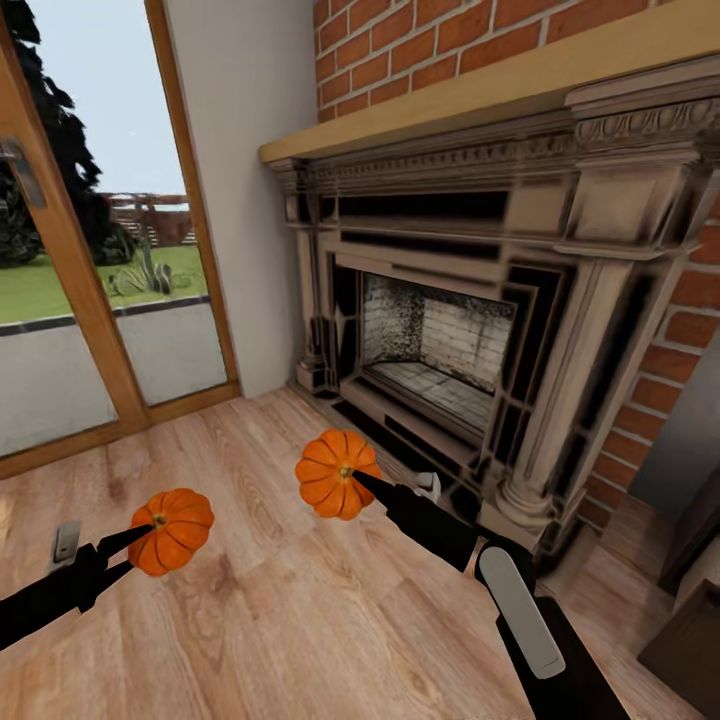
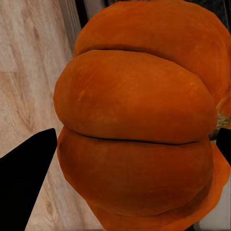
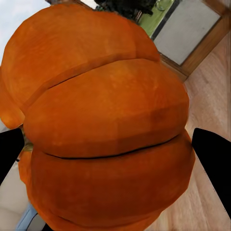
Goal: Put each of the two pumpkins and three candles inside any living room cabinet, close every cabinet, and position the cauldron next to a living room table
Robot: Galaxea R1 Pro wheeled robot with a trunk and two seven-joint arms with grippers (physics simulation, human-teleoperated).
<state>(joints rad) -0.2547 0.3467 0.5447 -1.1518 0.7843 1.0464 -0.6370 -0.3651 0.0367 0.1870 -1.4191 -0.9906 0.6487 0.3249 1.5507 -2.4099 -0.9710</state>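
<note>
Each of my grippers holds one bright-orange ribbed pumpkin above the wooden floor. My left gripper [image 1: 150, 538] is shut on the left pumpkin [image 1: 173, 530] at the lower left. My right gripper [image 1: 352, 476] is shut on the other pumpkin [image 1: 335, 473], in front of the fireplace. Up close, the left pumpkin [image 2: 137, 120] sits between the black fingers [image 2: 26, 168] of the left gripper. Likewise the right pumpkin [image 3: 103, 125] is clamped between the dark fingertips [image 3: 214, 159] of the right gripper. Candles, cauldron and table are out of view.
A large carved stone fireplace [image 1: 450, 300] set in a brick wall [image 1: 420, 50] stands ahead and to the right. A wood-framed glass door [image 1: 90, 250] to the garden is at the left. Dark furniture [image 1: 690, 610] sits at the right edge. Wooden floor [image 1: 280, 620] spreads below.
</note>
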